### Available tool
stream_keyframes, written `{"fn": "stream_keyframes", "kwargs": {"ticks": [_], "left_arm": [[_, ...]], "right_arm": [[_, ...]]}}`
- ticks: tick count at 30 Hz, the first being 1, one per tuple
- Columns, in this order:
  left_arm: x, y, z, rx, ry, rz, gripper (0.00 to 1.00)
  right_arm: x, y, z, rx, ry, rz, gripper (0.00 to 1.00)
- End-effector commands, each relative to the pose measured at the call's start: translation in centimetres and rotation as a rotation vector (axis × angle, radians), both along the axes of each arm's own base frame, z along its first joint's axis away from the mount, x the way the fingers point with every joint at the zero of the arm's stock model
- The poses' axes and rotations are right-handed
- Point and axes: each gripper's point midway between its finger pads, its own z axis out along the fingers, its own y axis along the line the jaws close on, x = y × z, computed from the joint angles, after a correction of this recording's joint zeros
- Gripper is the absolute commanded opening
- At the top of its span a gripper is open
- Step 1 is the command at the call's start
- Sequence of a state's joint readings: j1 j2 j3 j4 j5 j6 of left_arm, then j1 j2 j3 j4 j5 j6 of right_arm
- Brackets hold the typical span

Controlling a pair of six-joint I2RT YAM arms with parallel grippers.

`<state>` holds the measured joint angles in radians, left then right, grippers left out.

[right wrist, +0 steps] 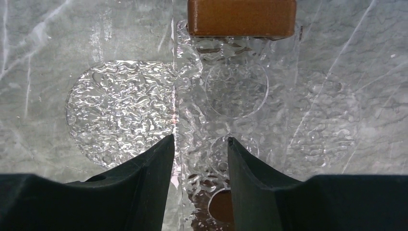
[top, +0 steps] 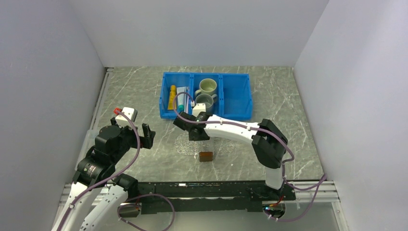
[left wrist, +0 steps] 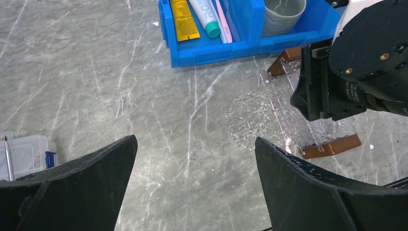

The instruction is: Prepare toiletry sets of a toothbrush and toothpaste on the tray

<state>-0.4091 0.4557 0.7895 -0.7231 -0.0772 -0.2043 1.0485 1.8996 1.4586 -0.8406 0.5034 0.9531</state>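
Right pincer [right wrist: 200, 140] parted over tray [right wrist: 235, 91] edge, seemingly clear

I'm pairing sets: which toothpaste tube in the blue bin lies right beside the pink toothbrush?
The white tube with the teal cap; the yellow tube lies on its far side from the toothbrush.

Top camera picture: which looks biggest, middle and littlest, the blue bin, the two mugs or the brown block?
1. The blue bin, easily the largest.
2. The far mug and the near mug, which look about alike, so I won't rank them.
3. The brown block, the smallest.
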Motion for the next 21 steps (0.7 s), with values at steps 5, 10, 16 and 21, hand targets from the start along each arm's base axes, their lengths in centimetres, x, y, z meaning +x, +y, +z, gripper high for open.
{"fn": "stream_keyframes", "kwargs": {"ticks": [5,10,16,21], "left_arm": [[0.4,0.0,0.4,-0.005,-0.012,0.015,0.99],[0.5,0.1,0.3,-0.002,-0.007,0.020,0.99],[0.6,0.2,0.1,0.004,0.002,0.029,0.99],[0.8,0.3,0.0,0.011,0.010,0.040,0.99]], "right_arm": [[0.9,-0.6,6.0,0.043,-0.102,0.001,0.48],[1.6,-1.3,9.0,0.036,-0.163,0.031,0.48],[3.5,-2.2,11.5,0.006,-0.194,0.082,0.47],[5.8,-2.6,13.7,0.020,-0.234,0.150,0.45]]}}
